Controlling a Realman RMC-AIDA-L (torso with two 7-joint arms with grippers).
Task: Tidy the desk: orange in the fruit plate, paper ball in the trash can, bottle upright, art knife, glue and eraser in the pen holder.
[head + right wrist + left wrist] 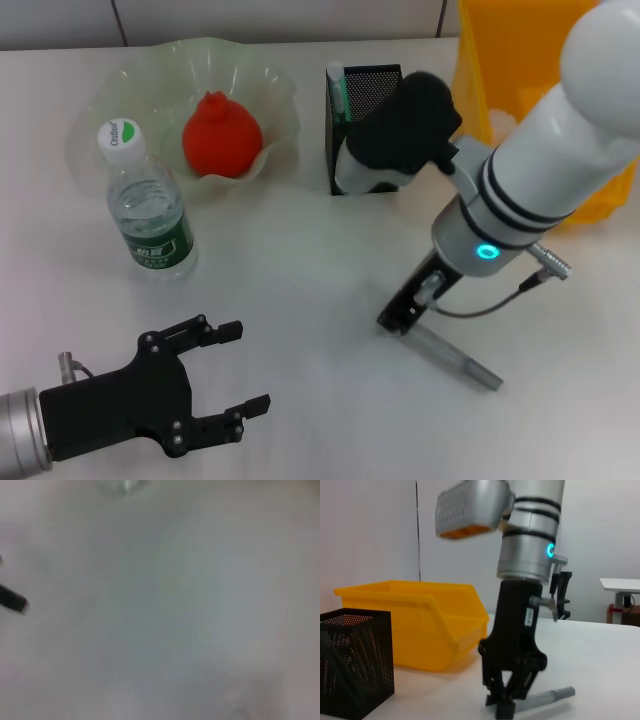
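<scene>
From the head camera I am taking the pen holder (pixel 362 122) as my landmark. The right gripper (pixel 400 322) is reaching down to the desk (pixel 300 280) well in front of the holder, its tips at one end of the grey art knife (pixel 455 360), which is lying flat and pointing away from the holder toward the robot's right. I cannot tell from here how wide those jaws are standing. The orange (pixel 222 135) is sitting in the fruit plate (pixel 260 75), to the left of the holder. The bottle (pixel 148 205) is standing upright, left of the holder and nearer the robot than the plate. The yellow bin (pixel 480 70) is sitting just to the right of the holder. The left gripper (pixel 235 370) is hovering far in front and left of the holder, fingers spread wide, holding nothing.

On the left wrist camera I am seeing the right gripper (pixel 506 700) closing around the near end of the art knife (pixel 550 697), the knife resting on the desk. The yellow bin is standing beyond, the pen holder (pixel 355 662) off to the left.

The right wrist camera is giving me only blurred desk surface (pixel 165 630).
</scene>
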